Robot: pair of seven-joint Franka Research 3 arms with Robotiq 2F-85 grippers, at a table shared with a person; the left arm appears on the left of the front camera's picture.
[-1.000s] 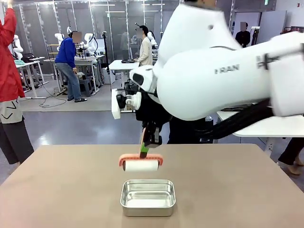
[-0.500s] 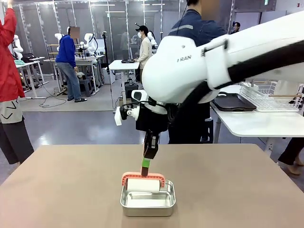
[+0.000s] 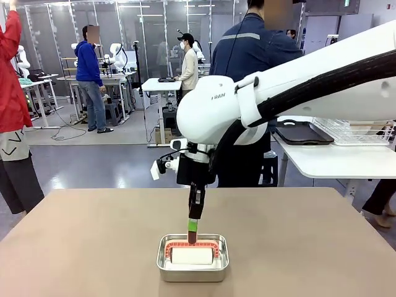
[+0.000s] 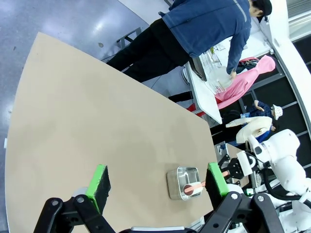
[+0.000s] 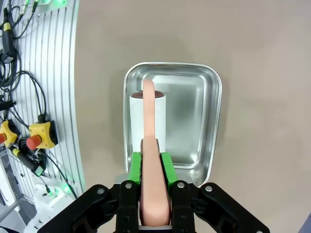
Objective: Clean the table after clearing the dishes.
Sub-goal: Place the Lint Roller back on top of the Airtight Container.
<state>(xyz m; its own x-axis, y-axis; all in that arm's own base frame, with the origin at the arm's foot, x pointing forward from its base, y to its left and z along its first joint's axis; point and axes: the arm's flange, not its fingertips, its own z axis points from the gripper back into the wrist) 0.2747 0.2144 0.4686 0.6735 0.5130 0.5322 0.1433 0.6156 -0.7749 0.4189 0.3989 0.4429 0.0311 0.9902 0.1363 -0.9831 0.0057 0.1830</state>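
Note:
The table point(image 3: 74, 247) has a plain beige-brown top. Near its front middle stands a small steel pan point(image 3: 192, 272). My right gripper point(image 3: 194, 213) is shut on the handle of a salmon-pink roller point(image 3: 192, 255), whose white roll rests inside the pan. In the right wrist view, green pads point(image 5: 166, 167) clamp the roller handle point(image 5: 148, 121) over the pan point(image 5: 194, 111). My left gripper point(image 4: 158, 179) hangs open high above the table point(image 4: 73, 121), far from the pan point(image 4: 180, 174). The dishes are out of view.
A person in a dark blue jacket point(image 3: 260, 49) stands at the far side, bent toward a white side table point(image 3: 334, 161) holding a dark tray point(image 3: 303, 132) and a wire rack point(image 3: 359, 127). A red-sleeved person point(image 3: 12, 93) stands at far left.
The right gripper has come down and toward the near edge, carrying the roller from above the table into the steel pan. The arm's upper links have swung up and back.

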